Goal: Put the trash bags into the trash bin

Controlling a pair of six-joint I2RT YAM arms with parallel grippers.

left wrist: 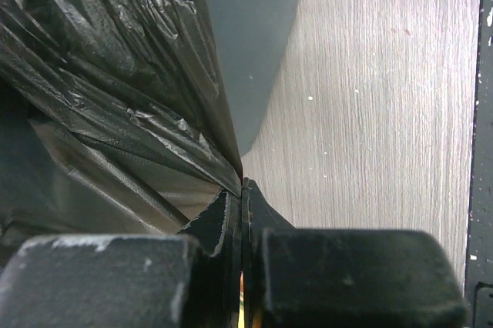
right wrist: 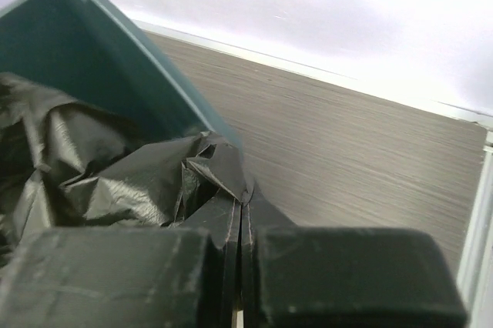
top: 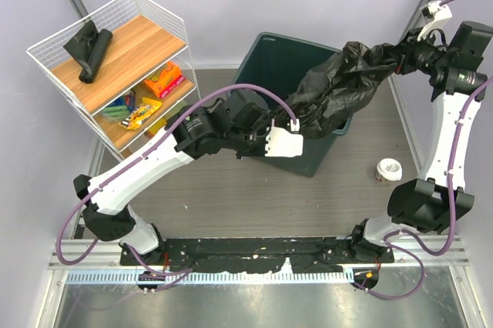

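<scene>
Grey wood-grain desk, pale walls behind. The trash bin (top: 262,38) stands toward the far edge, about midway across, and a crinkled black sack (top: 347,74) is strung over its right rim. The left jaws are clamped shut on a pinch of the sack's near end, over the bin's near-left part. The right jaws are pinched shut on its other end, out beyond the bin toward the desk's far-right corner.

The sack's long axis therefore runs on a slant from near-left to far-right, and most of it hangs over or outside the right rim, not down in the bin. The open mouth lies just beyond the left grip and to the left of the right one. The left jaws are much nearer to it, so I judge the right end has farther to travel.

A roll of trash bags (top: 94,55) lies on the top board of the white wire rack (top: 146,41) at the far-left corner, well apart from either arm.

No writing can be read; the print on the snack packets (top: 162,80) is too small to make out.
</scene>
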